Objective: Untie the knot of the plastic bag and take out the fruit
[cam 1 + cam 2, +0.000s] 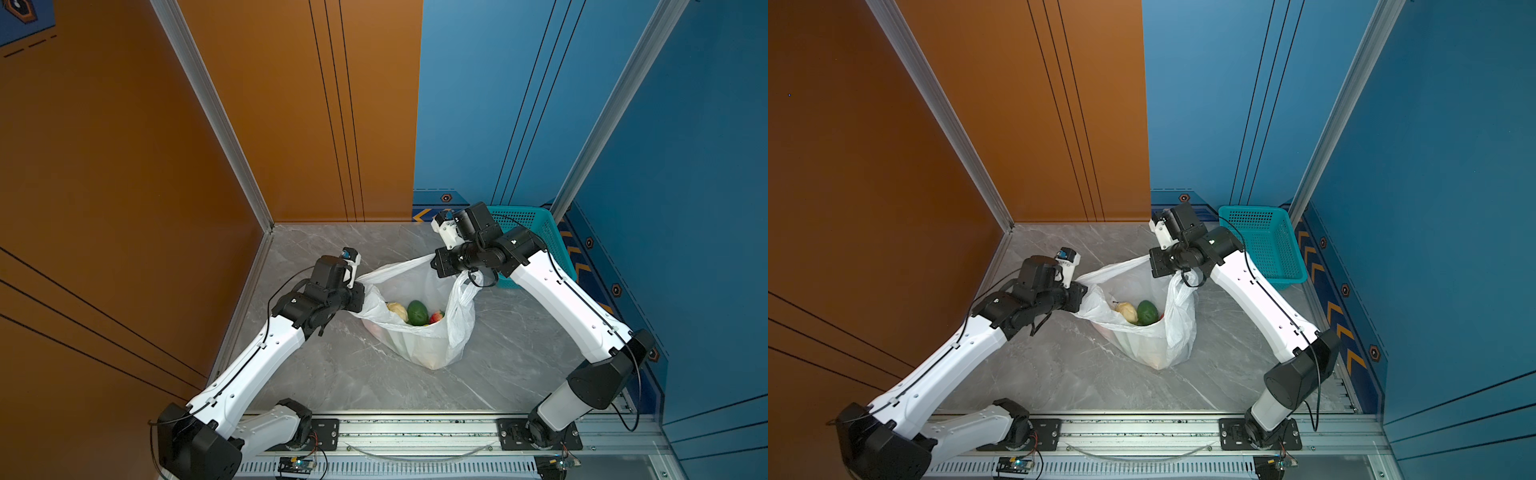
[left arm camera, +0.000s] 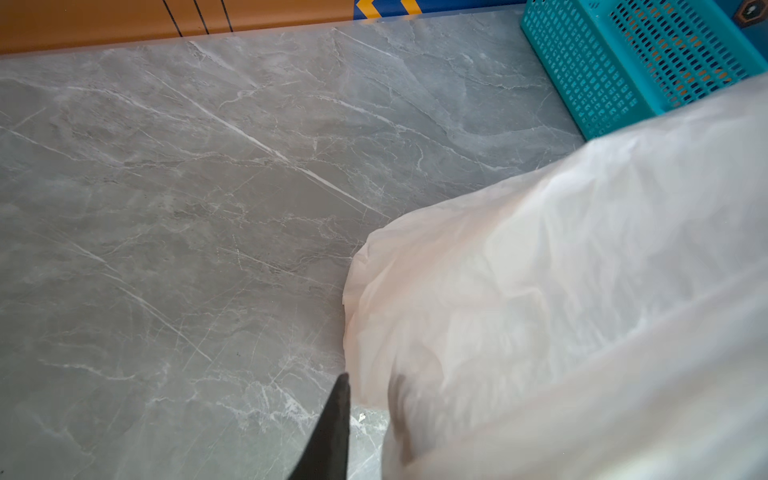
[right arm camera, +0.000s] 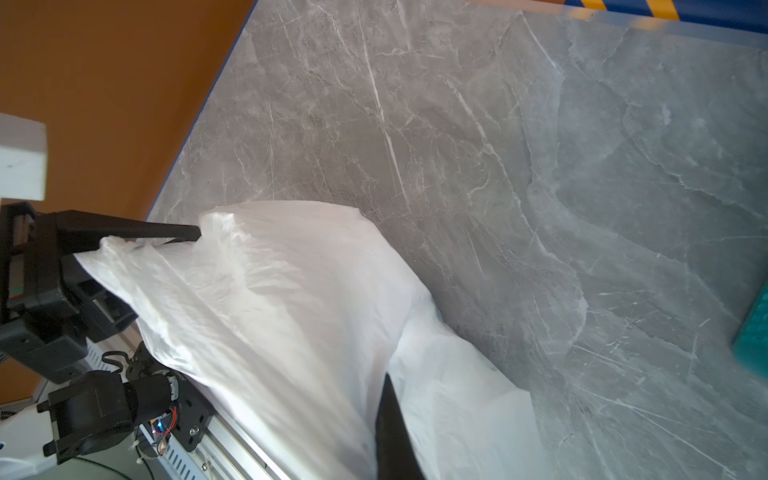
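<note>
fruit (image 1: 417, 312): mostly buried under the plastic bag (image 1: 419, 345) film; lower pieces unidentifiable.
left gripper (image 2: 370, 380): one finger a blurred shadow behind the bag's film; seemingly pinching it.
right gripper (image 3: 390, 407): second finger hidden inside bag folds.
teal basket (image 2: 582, 70): beyond the bag, cropped by frame edge.

Teal perforated basket (image 1: 1250, 218) in far right corner, grey marble tabletop (image 1: 332, 374), orange wall panel (image 1: 124, 166), blue wall panel (image 1: 478, 104)

A grey marble-patterned tabletop (image 1: 332, 382) sits between orange walls (image 1: 104, 166) on the left and blue walls (image 1: 478, 104) on the right, with silver metal posts (image 1: 212, 112) at the back corners. Yellow chevrons (image 1: 422, 215) line the blue wall's base, and a metal rail (image 1: 415, 428) edges the near side.
</note>
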